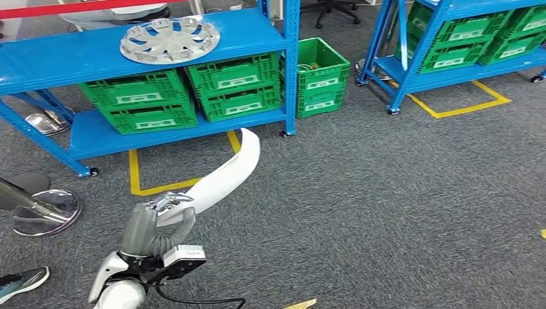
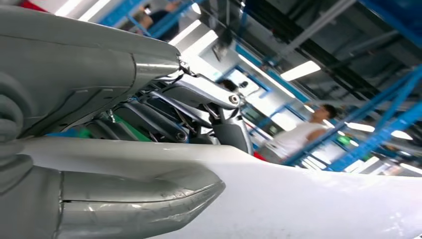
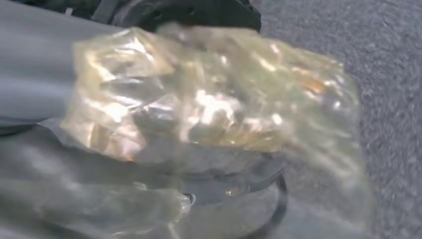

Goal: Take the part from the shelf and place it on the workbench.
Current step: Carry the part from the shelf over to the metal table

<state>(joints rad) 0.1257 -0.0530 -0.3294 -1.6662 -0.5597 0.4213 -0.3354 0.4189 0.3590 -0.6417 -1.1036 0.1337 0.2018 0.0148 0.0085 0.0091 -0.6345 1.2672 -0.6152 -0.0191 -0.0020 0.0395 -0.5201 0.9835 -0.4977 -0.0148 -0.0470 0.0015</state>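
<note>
Grey left hand (image 1: pixel 158 225) grips a white curved part (image 1: pixel 225 174). Green crates (image 1: pixel 235 87) sit on a blue shelf (image 1: pixel 96 48) bearing a silver wheel cover (image 1: pixel 169 40).

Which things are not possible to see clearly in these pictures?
- Right hand: in the right wrist view, blurred behind a crinkled clear bag; its grip cannot be told.
- White curved part: in the left wrist view, cut off by the edge; the left hand hides its near end.
- Crate labels: too small in the head view.

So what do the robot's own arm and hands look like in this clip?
The left hand has a grey ribbed cover, a thick grey thumb and darker metal fingers. Its arm is glossy silver-white, with a black cable looping below the wrist. The right hand looks grey and blurred behind crinkled, yellowish clear plastic.
</note>
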